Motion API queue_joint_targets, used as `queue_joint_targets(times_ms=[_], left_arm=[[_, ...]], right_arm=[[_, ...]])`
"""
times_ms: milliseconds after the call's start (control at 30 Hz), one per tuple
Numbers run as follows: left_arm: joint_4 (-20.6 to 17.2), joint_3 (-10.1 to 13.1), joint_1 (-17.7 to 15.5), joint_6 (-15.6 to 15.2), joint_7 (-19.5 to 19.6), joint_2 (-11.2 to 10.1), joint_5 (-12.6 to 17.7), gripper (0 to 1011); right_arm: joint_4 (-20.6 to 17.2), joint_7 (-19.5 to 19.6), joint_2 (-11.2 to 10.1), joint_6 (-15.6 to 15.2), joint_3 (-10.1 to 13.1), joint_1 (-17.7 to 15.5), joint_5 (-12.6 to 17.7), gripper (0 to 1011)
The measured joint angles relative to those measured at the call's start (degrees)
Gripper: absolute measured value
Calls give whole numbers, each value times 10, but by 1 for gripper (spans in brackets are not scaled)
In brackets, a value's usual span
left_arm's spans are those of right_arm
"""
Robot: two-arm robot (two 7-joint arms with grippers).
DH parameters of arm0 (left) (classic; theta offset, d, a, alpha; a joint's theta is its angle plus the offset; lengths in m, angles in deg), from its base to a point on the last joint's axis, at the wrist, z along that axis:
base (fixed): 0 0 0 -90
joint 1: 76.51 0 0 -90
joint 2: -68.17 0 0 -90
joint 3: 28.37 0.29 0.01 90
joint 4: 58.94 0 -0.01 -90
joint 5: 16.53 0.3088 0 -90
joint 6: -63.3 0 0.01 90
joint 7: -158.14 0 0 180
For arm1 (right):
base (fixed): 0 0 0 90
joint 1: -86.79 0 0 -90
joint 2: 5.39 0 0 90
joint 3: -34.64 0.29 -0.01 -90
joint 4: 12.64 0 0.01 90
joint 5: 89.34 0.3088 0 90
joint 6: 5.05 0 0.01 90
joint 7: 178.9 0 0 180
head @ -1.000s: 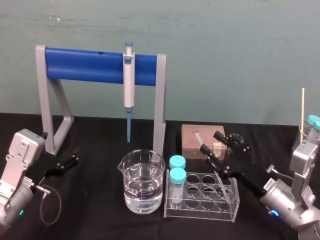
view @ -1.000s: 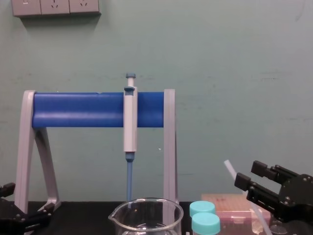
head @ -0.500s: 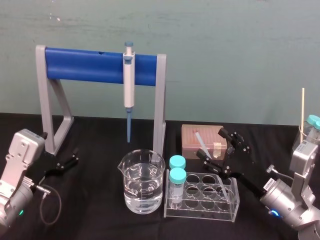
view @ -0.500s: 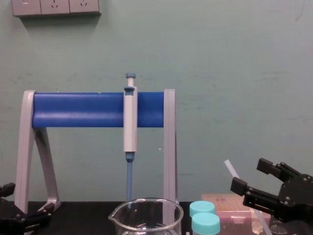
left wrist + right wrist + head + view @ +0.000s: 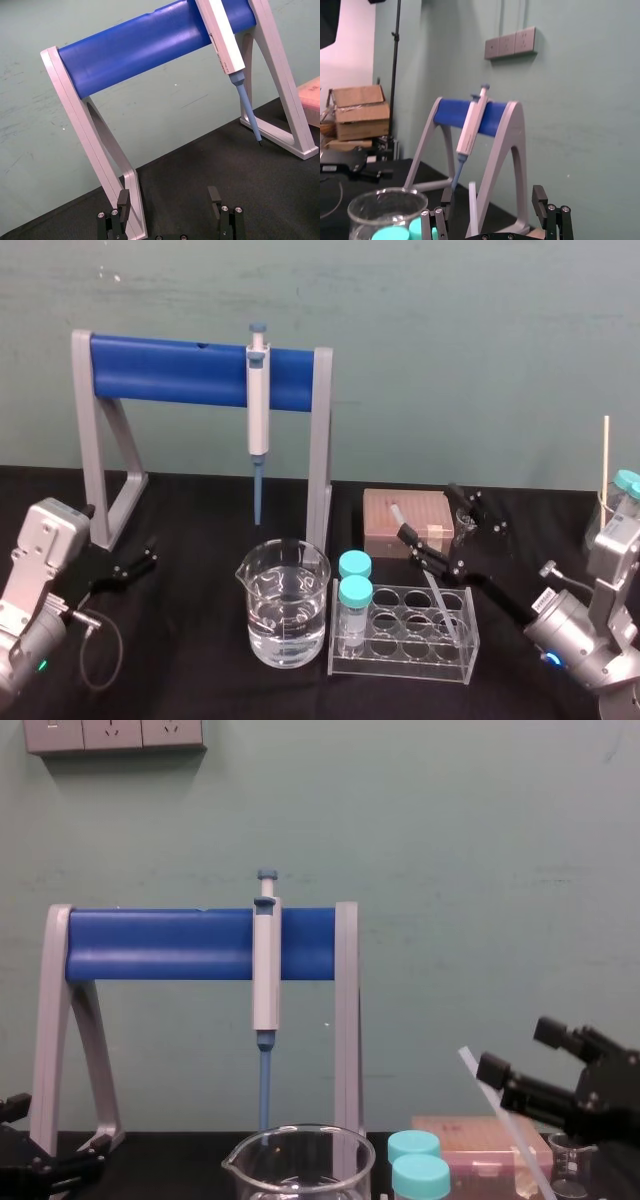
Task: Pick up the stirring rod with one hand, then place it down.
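Over the tube rack (image 5: 400, 662), right gripper (image 5: 429, 511) gapes wide astride the leaning stirring rod (image 5: 436, 590), so best back the open jaws away clear of it; left gripper (image 5: 148, 560), also splayed, idles by the stand (image 5: 170, 370).

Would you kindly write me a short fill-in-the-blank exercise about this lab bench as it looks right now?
1. The stirring rod leans in the tube rack, which also holds ____ teal-capped tubes.
2. The right gripper has its fingers ____ on either side of the stirring rod.
3. The pipette hangs from the ____ bar of the stand.
4. The left gripper, parked near the stand, holds ____.

Missing words: two; open; blue; nothing.
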Motion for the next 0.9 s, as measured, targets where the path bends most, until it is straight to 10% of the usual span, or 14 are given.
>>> queue_joint_targets(times_ms=[400, 900], left_arm=[[0, 0, 0, 0, 0, 0, 0, 1000], [0, 0, 0, 0, 0, 0, 0, 1000]], right_arm=[[-89, 71, 1, 1, 45, -43, -15, 1000], [-139, 171, -2, -130, 101, -94, -40, 1000]])
